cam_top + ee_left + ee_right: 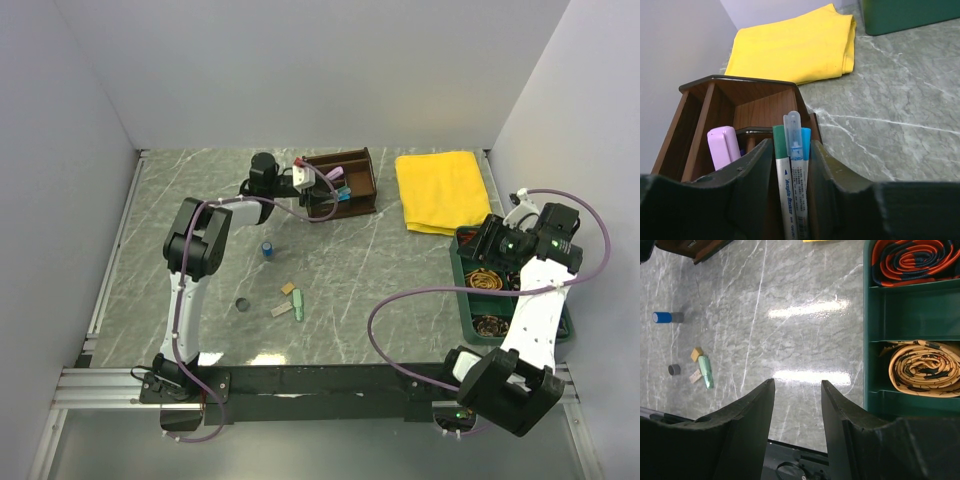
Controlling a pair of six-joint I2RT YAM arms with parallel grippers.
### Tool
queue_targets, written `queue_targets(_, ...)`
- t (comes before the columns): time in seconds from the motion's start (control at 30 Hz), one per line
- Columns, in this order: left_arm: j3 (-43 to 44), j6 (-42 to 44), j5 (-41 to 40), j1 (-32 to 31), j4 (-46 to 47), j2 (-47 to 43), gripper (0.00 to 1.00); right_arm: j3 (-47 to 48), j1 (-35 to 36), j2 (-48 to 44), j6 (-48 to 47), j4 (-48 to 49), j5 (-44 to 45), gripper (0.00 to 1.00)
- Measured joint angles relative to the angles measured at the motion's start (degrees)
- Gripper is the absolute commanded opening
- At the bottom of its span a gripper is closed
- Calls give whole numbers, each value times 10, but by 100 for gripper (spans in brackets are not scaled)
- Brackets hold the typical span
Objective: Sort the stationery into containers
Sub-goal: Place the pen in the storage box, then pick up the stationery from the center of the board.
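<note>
Up at the far side of the grey marbled counter (pixel 400 270), the left jaws are partly open around two slim white pens (pixel 784 190), one green-capped and one blue-capped. The pens stand upright against the dark brown wooden desk organiser (pixel 345 185), where a lilac rounded item (pixel 724 146) sits in a compartment. The right jaws are partly open and empty above the counter, just beside the dark green divided plastic tray (pixel 867 340) with its coiled bands (pixel 925 367). A tiny blue-capped bottle (pixel 268 249), tan erasers (pixel 287 290) and a green eraser (pixel 298 306) lie loose on the counter. A folded yellow cloth (pixel 438 190) lies right of the organiser.
</note>
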Motion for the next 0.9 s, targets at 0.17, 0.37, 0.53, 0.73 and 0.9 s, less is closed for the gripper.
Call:
queue_targets(0.17, -39, -20, -9, 0, 16, -40, 50, 0, 0, -8, 0, 0, -7, 51)
queue_targets(0.37, -93, 24, -68, -5, -199, -230, 57, 10, 17, -16, 17, 0, -15, 59)
queue_targets(0.53, -122, -8, -166, -29, -409, -406, 57, 37, 98, -28, 11, 12, -2, 63)
queue_targets(0.73, -186, -157, -321, -36, -606, -487, 58, 43, 239, -53, -9, 35, 28, 62)
queue_targets(0.9, -278, -208, -458, -31, -672, -498, 59, 43, 279, -42, 40, 74, 64, 61)
